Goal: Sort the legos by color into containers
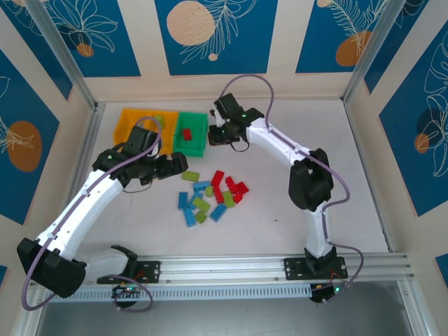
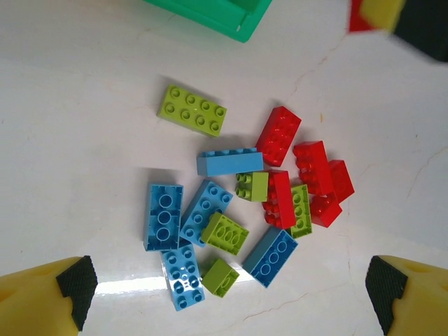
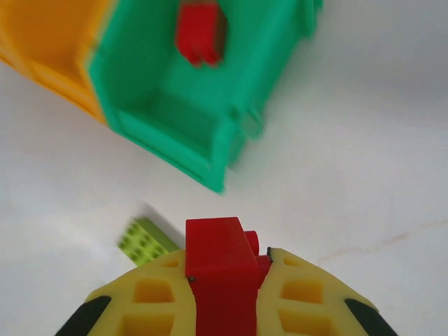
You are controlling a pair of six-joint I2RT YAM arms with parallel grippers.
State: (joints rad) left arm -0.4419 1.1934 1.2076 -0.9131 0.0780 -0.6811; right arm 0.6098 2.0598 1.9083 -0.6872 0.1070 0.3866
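1. Heaped loose on the table (image 1: 301,217) between the arms: legos (image 1: 211,197) in red, blue and lime, several touching or leaning on each other; close up from the left wrist (image 2: 245,203), well short of the bins.
2. Lying inside the green bin (image 1: 198,145): one binned brick (image 1: 187,134), red, near the middle.
3. Joined to that bin's left side: orange bins (image 1: 133,127).
4. Clenched on a second red piece, the held brick (image 3: 220,266): right gripper (image 3: 224,280), just right of the green bin (image 3: 175,133) and apart from its corner.
5. Flat on the table beside those fingers: lime brick (image 3: 145,241).
6. Spread wide, grasping nothing: left gripper (image 2: 231,308), over the pile's left edge.
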